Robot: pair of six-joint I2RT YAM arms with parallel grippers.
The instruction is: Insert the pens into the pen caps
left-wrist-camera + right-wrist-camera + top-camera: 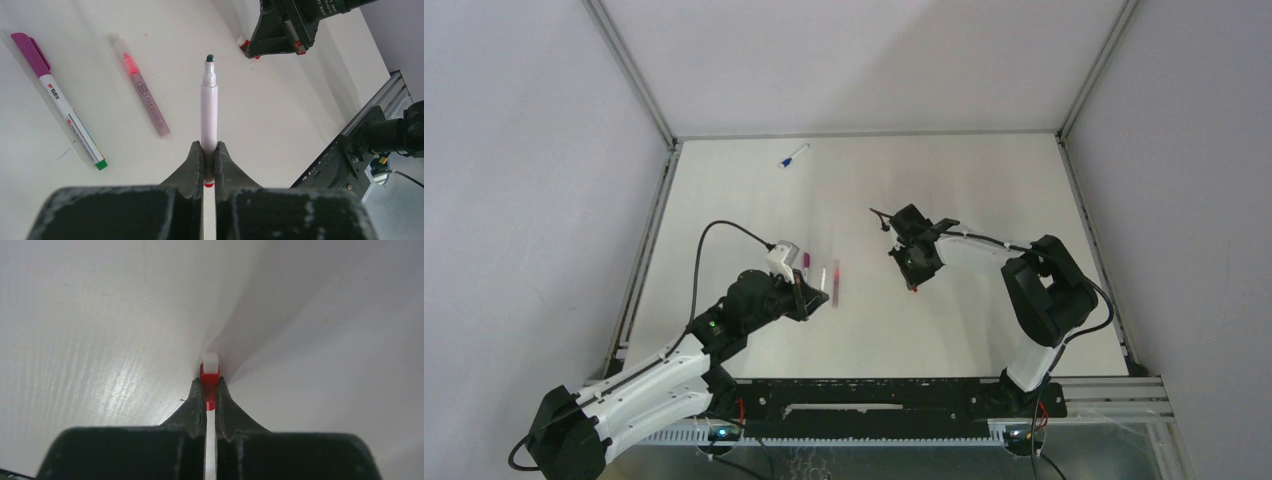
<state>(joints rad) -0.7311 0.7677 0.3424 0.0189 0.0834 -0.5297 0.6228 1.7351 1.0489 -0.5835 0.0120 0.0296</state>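
My left gripper (209,146) is shut on the rear end of a white pen (209,107). The pen's dark bare tip points away, toward the table's far edge. My right gripper (210,382) is shut on a red pen cap (210,376), held just above the table. The cap also shows in the left wrist view (245,45). A white pen with a magenta cap (57,97) and a pinkish pen (144,95) lie on the table near the held pen. In the top view, the left gripper (812,293) and the right gripper (914,275) are about a hand's width apart.
A blue-capped pen (793,155) lies far back on the table, left of centre. The right arm's base and cables (380,140) stand at the table's near edge.
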